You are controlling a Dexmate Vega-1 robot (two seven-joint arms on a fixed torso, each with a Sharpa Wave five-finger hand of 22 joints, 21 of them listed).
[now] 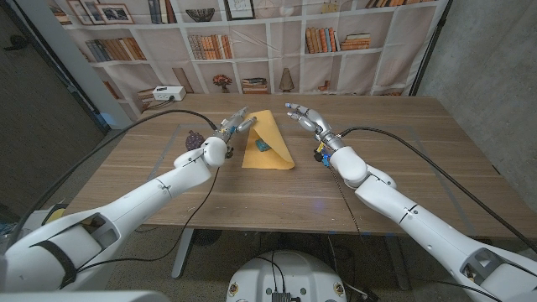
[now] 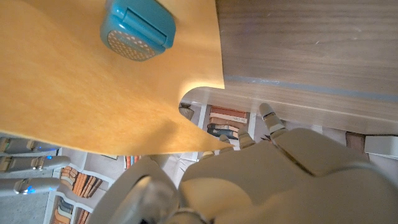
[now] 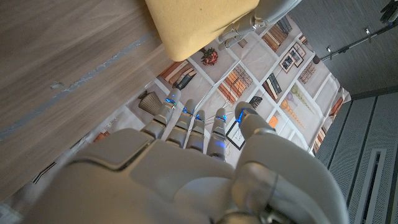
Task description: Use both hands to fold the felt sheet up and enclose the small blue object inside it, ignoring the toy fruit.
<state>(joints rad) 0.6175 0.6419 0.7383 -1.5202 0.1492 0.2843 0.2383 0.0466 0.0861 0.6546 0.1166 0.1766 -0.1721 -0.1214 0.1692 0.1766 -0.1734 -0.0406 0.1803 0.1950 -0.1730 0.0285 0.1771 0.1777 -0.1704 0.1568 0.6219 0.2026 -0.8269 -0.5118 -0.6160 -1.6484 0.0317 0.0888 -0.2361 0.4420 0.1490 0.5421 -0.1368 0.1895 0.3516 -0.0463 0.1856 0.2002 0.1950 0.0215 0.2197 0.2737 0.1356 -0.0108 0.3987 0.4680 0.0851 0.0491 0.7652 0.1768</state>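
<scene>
The yellow-orange felt sheet [image 1: 270, 138] lies mid-table with the small blue object [image 1: 263, 146] on it. In the left wrist view the blue object [image 2: 138, 28] sits on the felt sheet [image 2: 81, 87], well in from the raised edge. My left hand [image 1: 232, 128] is open at the sheet's left edge near the far corner; its fingertips [image 2: 225, 140] meet the curled edge. My right hand [image 1: 305, 117] hovers open just right of the sheet's far corner, fingers spread, not touching it. The right hand [image 3: 186, 168] faces the felt sheet [image 3: 199, 22].
A dark purple toy fruit [image 1: 193, 138] lies left of my left hand. A white box [image 1: 168, 94] stands at the table's far left edge. Black cables [image 1: 151, 122] run over the table [image 1: 252, 201] to both arms. A bookshelf backdrop hangs behind.
</scene>
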